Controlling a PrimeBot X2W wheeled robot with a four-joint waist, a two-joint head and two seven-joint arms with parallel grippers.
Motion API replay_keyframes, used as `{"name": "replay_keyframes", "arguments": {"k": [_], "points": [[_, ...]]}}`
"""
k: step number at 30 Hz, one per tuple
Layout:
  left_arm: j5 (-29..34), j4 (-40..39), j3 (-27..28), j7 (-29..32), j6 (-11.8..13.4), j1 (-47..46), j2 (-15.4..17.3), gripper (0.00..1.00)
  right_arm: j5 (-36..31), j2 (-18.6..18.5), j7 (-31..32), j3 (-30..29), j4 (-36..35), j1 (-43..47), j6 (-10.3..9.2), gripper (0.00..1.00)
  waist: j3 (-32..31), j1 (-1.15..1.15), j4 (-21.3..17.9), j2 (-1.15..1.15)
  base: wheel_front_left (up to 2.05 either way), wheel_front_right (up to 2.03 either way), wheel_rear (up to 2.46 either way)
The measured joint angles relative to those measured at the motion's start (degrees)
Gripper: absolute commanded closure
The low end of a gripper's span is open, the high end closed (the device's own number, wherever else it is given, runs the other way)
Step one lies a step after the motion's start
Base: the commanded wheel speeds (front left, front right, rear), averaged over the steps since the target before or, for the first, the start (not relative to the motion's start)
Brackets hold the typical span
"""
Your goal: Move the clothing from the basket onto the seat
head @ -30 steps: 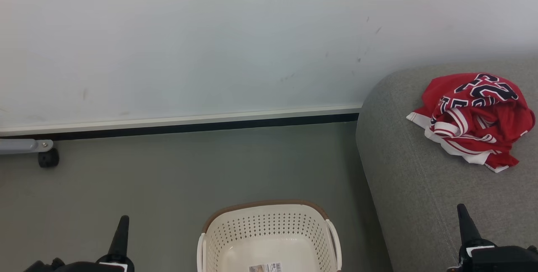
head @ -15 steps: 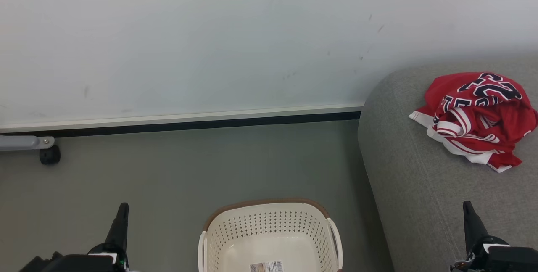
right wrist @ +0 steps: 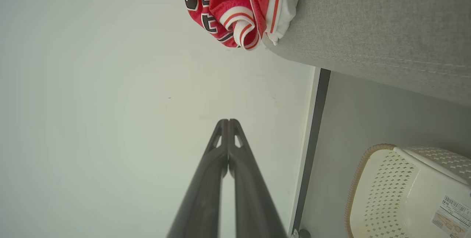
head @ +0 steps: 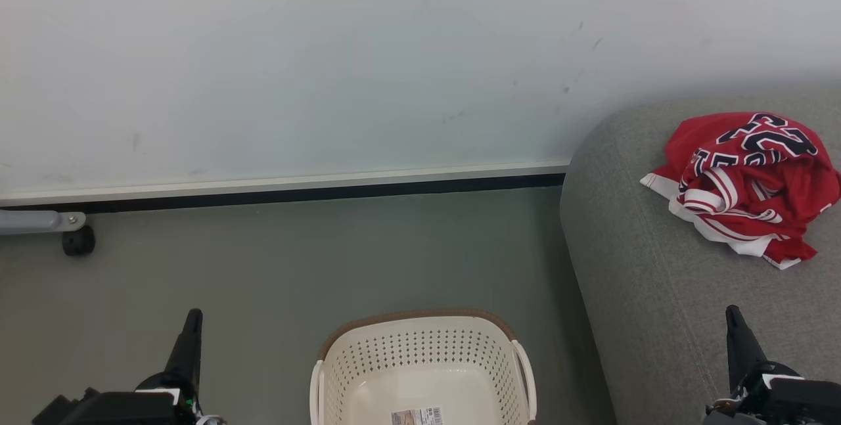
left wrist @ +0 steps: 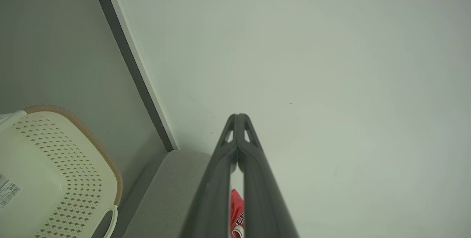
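The clothes (head: 746,182) lie on the seat (head: 644,293), two o'clock from the basket (head: 420,349); left claw (head: 193,314) and right claw (head: 731,312) pinched shut.

The basket (head: 420,354) stands on the floor (head: 263,267) at six o'clock, the seat (head: 657,307) beside it at three o'clock bearing the clothing (head: 749,195), the wall (head: 328,50) behind at twelve.

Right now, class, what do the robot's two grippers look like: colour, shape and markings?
The left gripper and right gripper look alike: two long, dark grey fingers tapering to a slim point, small triangular cut-outs near the tips, a black housing with a white patch at the base.
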Motion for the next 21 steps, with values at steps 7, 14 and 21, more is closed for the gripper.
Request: {"name": "replay_keyframes", "arguments": {"k": [7, 14, 21], "points": [[-0.01, 0.01, 0.0, 0.0, 0.0, 0.0, 0.0, 1.0, 0.0, 0.0, -0.01, 0.0, 0.0, 0.0, 0.0, 1.0, 0.0, 0.0, 0.0, 0.0, 0.0, 0.0, 0.0], [-0.01, 0.02, 0.0, 0.0, 0.0, 0.0, 0.0, 1.0, 0.01, 0.0, -0.01, 0.0, -0.01, 0.0, 0.0, 1.0, 0.0, 0.0, 0.0, 0.0, 0.0, 0.0, 0.0], [-0.01, 0.03, 0.0, 0.0, 0.0, 0.0, 0.0, 1.0, 0.01, 0.0, -0.01, 0.0, -0.01, 0.0, 0.0, 1.0, 0.0, 0.0, 0.0, 0.0, 0.0, 0.0, 0.0]]}}
